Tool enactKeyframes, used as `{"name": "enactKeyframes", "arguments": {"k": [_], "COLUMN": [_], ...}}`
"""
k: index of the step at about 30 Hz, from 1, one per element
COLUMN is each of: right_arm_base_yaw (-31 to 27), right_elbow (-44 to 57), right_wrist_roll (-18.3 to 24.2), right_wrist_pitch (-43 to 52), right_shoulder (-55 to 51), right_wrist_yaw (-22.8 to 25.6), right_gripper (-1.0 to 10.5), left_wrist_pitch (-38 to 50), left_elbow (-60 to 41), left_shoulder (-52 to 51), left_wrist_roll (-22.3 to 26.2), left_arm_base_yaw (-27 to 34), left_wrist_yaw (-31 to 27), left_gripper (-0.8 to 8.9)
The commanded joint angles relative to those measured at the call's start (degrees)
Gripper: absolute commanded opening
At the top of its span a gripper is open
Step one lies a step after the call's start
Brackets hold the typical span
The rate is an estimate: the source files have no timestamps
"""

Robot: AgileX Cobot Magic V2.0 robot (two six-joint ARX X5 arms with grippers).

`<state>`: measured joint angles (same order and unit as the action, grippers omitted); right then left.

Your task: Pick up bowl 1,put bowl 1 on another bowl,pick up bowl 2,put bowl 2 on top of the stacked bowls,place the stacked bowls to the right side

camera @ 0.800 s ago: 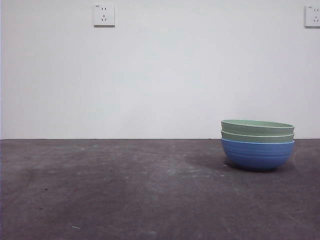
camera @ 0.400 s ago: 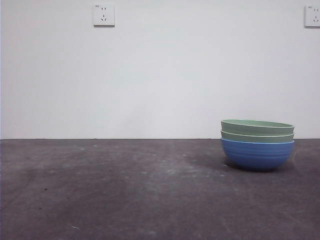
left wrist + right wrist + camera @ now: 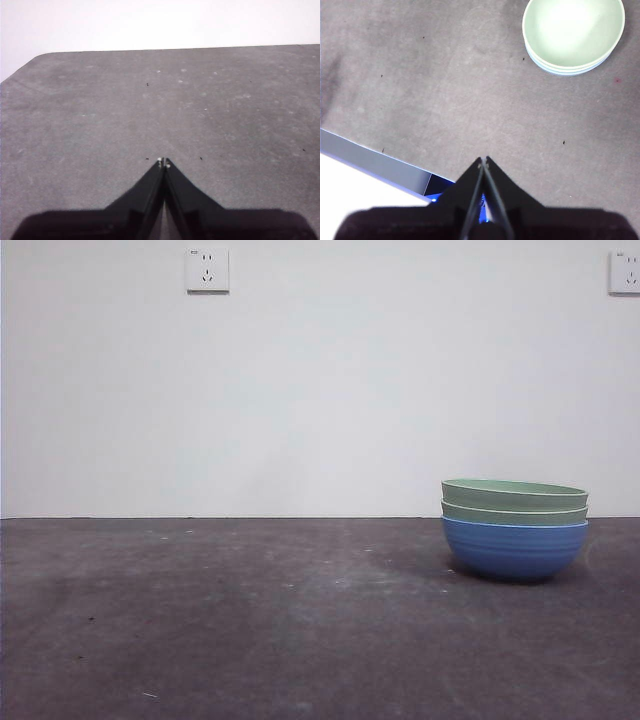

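Where the dark grey tabletop point(image 3: 250, 620) meets the white wall point(image 3: 320, 390), three nested bowls stand at the right side of the front view, toward the far edge. At the bottom sits the blue ribbed bowl point(image 3: 515, 548), resting on the tabletop. Inside it is a pale green bowl point(image 3: 515, 512) of which only the upper band and light rim show, and a second pale green bowl point(image 3: 515, 493) sits on top of that one. All three are upright, one within another, the top one tilted slightly down to the right. From above, in the right wrist view, the stack point(image 3: 573, 35) appears as a pale green hollow with thin rims of the lower bowls showing at one side.

No arm touches the bowls. The right pincer point(image 3: 483, 160) hangs above bare tabletop, well apart from the stack, its two black jaws pressed together with nothing between them. The left pincer point(image 3: 163, 161) is likewise closed and empty, over a bare stretch of tabletop.

Two white wall sockets point(image 3: 207, 270) are mounted high on the wall, one at the left and one at the far right edge.
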<state>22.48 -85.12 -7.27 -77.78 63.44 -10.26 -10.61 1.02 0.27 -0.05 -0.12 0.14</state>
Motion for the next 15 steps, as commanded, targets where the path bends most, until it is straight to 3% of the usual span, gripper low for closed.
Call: {"name": "enactKeyframes", "arguments": {"k": [1,4,8,10,15], "right_arm_base_yaw": [-1.11,-4.59,-7.72,-9.20,-14.73], "right_elbow": [0.35,0.46,3.85,8.68,26.77], "right_wrist_roll": [3.80,5.03,4.83,5.53,6.36], "right_wrist_pitch": [1.22,8.98,23.50,30.25,44.11], "right_shoulder": [-0.68,-2.97,-8.55,-12.31,-23.67], "right_wrist_yaw": [1.99,4.66,0.20,-1.90,-1.73], "right_gripper": [0.0,0.0,0.0,0.0,0.0], "left_wrist_pitch": [0.07,0.07,0.07,0.07,0.07], "left_elbow": [-0.81,-0.81,-0.81,-0.81,-0.81], "left_shoulder": [-0.11,-0.11,-0.11,-0.11,-0.11], "left_wrist_roll": [-0.33,-0.33,-0.33,-0.33,-0.33], "left_arm_base_yaw": [0.20,0.20,0.20,0.20,0.20], "left_wrist_yaw": [-0.07,-0.07,-0.07,-0.07,-0.07], "left_gripper": [-0.03,-0.03,-0.03,-0.03,-0.03]}}
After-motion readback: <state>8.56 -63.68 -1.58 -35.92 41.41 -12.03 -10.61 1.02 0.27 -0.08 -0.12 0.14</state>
